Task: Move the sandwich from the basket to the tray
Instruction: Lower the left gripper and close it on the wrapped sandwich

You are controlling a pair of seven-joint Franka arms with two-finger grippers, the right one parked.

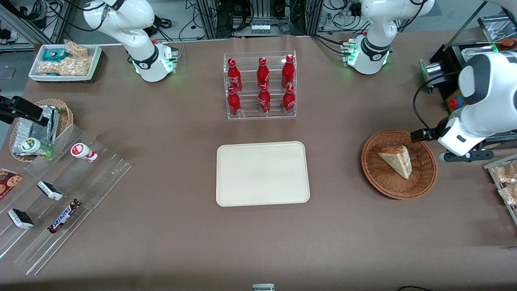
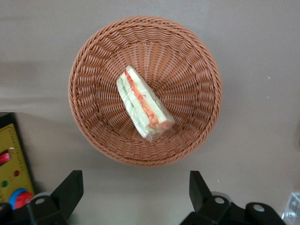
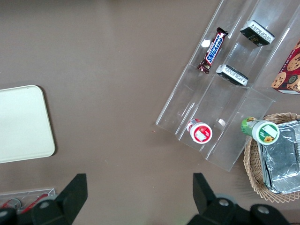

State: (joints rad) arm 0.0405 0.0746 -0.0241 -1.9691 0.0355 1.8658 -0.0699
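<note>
Claw point(image 2: 136, 187) agape above sandwich point(image 2: 143, 104), fingertips cropped.

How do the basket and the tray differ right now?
The basket is round, reddish-brown woven wicker; the tray is a flat, smooth cream rectangle with rounded corners. The basket holds the sandwich; the tray holds nothing. The open gripper hangs above the basket, not the tray. The basket is a shallow bowl; the tray has only a low rim. Both rest on the brown table.
</note>
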